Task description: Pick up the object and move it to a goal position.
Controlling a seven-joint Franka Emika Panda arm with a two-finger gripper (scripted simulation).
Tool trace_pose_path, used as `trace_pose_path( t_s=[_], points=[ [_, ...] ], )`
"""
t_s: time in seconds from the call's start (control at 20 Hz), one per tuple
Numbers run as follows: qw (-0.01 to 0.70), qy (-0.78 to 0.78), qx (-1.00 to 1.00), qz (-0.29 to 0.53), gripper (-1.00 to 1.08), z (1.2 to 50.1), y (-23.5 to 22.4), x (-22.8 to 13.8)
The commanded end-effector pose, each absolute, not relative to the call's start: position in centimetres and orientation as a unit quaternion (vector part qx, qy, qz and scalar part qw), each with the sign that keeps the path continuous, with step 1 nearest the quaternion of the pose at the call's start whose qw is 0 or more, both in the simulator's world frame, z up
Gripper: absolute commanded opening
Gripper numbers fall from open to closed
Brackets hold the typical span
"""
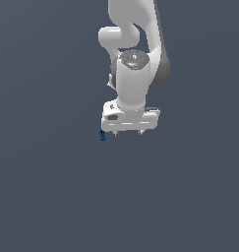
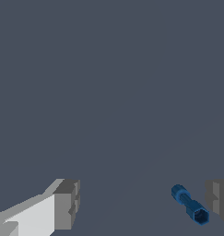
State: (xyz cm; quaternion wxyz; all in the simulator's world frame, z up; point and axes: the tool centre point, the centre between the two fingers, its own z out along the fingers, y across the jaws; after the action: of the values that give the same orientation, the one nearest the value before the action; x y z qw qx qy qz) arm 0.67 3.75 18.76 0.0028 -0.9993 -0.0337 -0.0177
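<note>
In the exterior view the object [image 1: 103,135], a tiny dark-blue piece, sits by the left corner of our hand [image 1: 127,133], level with the fingertips. The wrist view shows it [image 2: 190,205] lying between the two fingers, well off centre and very near one pad [image 2: 218,200], far from the other [image 2: 66,204]. Our hand [image 2: 142,203] is wide open and holds nothing. To grasp well, we judge we should shift sideways until the piece lies midway between the pads, settle low enough to catch its body, then close slowly so the near finger does not knock it away. The table [image 1: 47,187] is a plain dark grey-blue plane with no edge visible, and we see nothing else on it. No goal marker shows in either view.
</note>
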Motion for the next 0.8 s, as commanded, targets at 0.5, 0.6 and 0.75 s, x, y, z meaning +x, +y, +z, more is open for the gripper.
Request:
trace_pose_path(
  t_s=[0.5,0.6,0.75],
  points=[
    [-0.004,-0.032,-0.999,-0.019,1.0,19.7,2.5,0.4],
    [-0.004,-0.032,-0.999,-0.019,1.0,19.7,2.5,0.4],
    [-0.004,-0.03,-0.999,-0.019,1.0,19.5,2.3,0.3]
  ],
)
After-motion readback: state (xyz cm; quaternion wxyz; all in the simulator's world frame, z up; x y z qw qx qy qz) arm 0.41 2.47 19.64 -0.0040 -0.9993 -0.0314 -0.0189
